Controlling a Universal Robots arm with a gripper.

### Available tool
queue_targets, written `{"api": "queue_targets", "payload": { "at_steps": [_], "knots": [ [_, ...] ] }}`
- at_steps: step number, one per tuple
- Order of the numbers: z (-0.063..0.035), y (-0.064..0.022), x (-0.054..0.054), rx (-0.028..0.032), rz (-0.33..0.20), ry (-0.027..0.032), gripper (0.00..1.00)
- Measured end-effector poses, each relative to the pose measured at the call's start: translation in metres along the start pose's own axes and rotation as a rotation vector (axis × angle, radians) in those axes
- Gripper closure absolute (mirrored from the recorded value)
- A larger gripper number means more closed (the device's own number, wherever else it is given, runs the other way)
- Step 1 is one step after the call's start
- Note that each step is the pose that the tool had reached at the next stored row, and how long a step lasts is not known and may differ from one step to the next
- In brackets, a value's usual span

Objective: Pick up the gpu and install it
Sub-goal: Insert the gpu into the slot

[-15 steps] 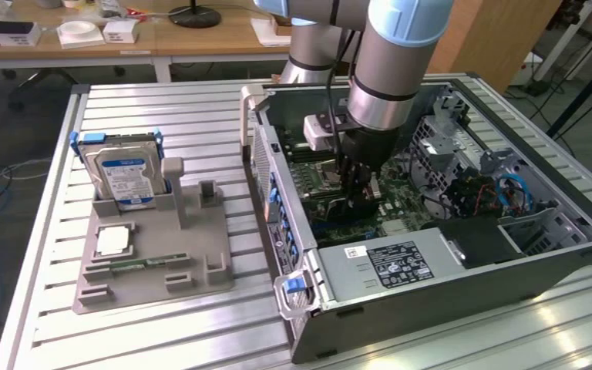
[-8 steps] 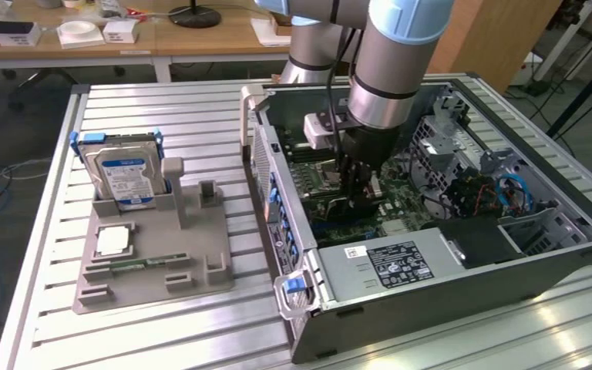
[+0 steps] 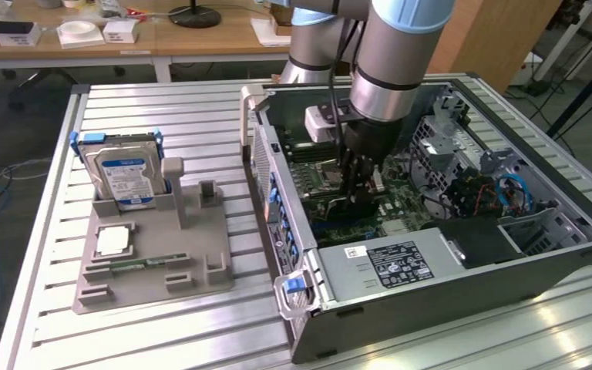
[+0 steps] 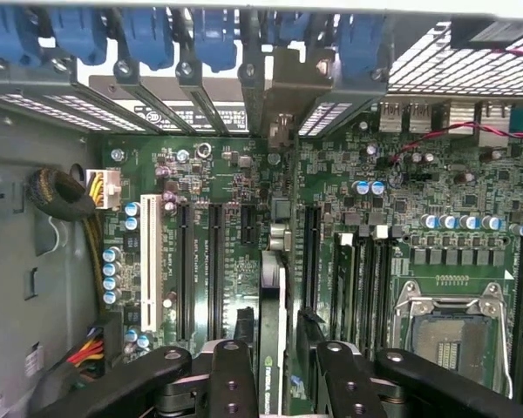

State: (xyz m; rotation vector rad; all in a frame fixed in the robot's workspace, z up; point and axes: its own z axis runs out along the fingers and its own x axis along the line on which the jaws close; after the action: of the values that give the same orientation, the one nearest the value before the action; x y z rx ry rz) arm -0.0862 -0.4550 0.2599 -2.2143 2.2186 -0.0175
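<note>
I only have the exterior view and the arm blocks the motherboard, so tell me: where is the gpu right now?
Observer: In the wrist view the gpu stands on edge on the motherboard, between the jaws.
Operator: Are the jaws clamped on it?
Observer: They look open; a strip of board shows between the card and one jaw.
Operator: Does its bracket reach the back of the case?
Observer: Yes, the silvery end bracket sits in line with the rear slot covers.
</note>
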Motion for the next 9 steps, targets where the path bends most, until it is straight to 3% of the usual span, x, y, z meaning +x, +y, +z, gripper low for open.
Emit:
{"api": "queue_targets", "payload": {
  "at_steps": [2,3,9],
  "knots": [
    [-0.0037,0.0,0.0,0.0,0.0,0.0,0.68],
    [-0.0056,-0.0001,0.0,0.0,0.0,0.0001,0.74],
    [-0.0072,-0.0001,0.0,0.0,0.0,0.0,0.75]
  ]
}}
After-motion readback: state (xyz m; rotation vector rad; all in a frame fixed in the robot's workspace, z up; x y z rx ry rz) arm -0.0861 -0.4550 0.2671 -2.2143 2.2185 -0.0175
